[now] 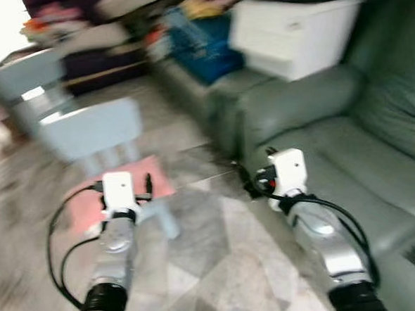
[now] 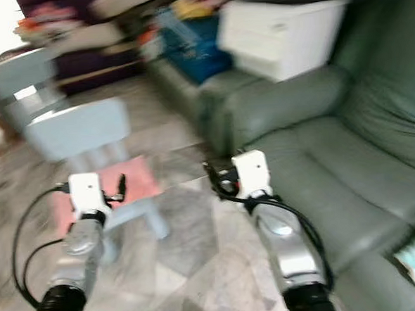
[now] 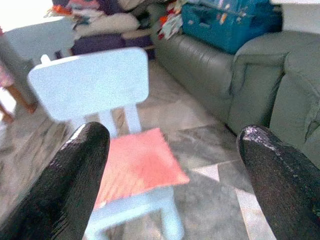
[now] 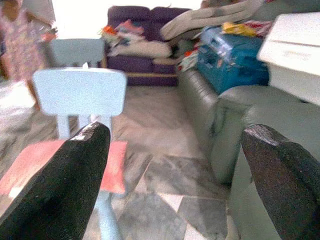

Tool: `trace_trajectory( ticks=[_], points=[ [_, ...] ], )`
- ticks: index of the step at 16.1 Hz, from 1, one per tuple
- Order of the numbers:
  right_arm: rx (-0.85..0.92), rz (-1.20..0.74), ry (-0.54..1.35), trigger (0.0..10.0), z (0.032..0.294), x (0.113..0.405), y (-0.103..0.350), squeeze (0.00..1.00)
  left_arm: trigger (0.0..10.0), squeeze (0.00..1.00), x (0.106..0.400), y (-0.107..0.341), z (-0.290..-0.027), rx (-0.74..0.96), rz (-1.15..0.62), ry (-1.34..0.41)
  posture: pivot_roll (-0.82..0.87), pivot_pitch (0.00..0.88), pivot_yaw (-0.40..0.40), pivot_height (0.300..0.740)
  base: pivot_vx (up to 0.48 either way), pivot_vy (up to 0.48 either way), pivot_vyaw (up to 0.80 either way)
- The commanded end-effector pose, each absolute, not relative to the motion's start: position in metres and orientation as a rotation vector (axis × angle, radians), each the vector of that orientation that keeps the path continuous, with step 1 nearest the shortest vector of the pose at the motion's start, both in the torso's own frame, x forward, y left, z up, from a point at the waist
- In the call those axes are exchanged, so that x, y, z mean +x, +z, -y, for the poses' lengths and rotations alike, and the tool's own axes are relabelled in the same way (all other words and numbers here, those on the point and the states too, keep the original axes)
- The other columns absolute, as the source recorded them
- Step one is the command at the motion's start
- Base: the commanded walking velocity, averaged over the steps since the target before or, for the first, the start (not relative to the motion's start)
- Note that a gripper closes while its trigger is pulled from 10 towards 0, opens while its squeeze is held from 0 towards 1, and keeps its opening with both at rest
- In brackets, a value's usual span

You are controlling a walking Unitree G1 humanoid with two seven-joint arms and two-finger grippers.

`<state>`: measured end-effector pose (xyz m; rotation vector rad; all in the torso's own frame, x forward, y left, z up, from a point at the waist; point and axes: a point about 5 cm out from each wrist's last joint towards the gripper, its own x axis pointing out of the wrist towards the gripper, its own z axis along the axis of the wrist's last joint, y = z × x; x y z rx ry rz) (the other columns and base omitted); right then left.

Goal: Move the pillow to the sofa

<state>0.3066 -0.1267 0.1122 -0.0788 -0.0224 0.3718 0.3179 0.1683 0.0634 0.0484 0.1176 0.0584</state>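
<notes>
- Nearest, both arms reach forward. The left gripper [image 3: 170,165] and right gripper [image 4: 175,170] are spread wide, holding nothing.
- Just ahead of the left gripper, a flat pink pillow [image 1: 118,193] lies on the seat of a pale blue chair [image 1: 93,131].
- It looks soft and light; pinching an overhanging edge seems best.
- Beyond, on the right, is the grey-green sofa [image 1: 334,155].

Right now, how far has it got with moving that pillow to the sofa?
Nothing looks done yet: the pink pillow lies on the light blue chair, not on the grey-green sofa. In hand: nothing; the left tool and right tool are open and empty, facing the chair. Left: grasp, carry, set down.
</notes>
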Motion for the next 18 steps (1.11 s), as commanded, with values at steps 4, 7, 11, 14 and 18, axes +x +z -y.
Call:
trace_trajectory(
  ticks=[4, 7, 11, 14, 18],
  points=[
    [-0.074, 0.045, 0.389, 10.0, 0.1203, 0.3083, 0.1174, 0.0, 10.0, 0.0, 0.3185, 0.0645, -0.1754, 0.068, -0.117, 0.066, -0.16, 0.0, 0.03, 0.74, 0.0, 0.0, 0.8],
    [-0.074, 0.049, 0.394, 10.0, 0.1192, 0.3086, 0.1179, 0.0, 10.0, 0.0, 0.3186, 0.064, -0.1786, 0.075, -0.12, 0.077, -0.16, 0.0, 0.03, 0.74, 0.0, 0.0, 0.8],
    [-0.063, 0.052, 0.405, 10.0, 0.1165, 0.3081, 0.1181, 0.0, 10.0, 0.0, 0.3178, 0.0637, -0.1796, 0.079, -0.12, 0.082, -0.16, 0.0, 0.031, 0.74, 0.0, 0.0, 0.8],
    [-0.061, 0.058, 0.404, 10.0, 0.1156, 0.3091, 0.1188, 0.0, 10.0, 0.0, 0.3184, 0.0646, -0.1806, 0.059, -0.122, 0.069, -0.16, 0.0, 0.034, 0.74, 0.0, 0.0, 0.8],
    [-0.039, 0.069, 0.394, 10.0, 0.1161, 0.3091, 0.1204, 0.0, 10.0, 0.0, 0.3197, 0.0684, -0.1813, 0.008, -0.105, 0.037, -0.16, 0.0, 0.038, 0.74, 0.0, 0.0, 0.0]
  ],
)
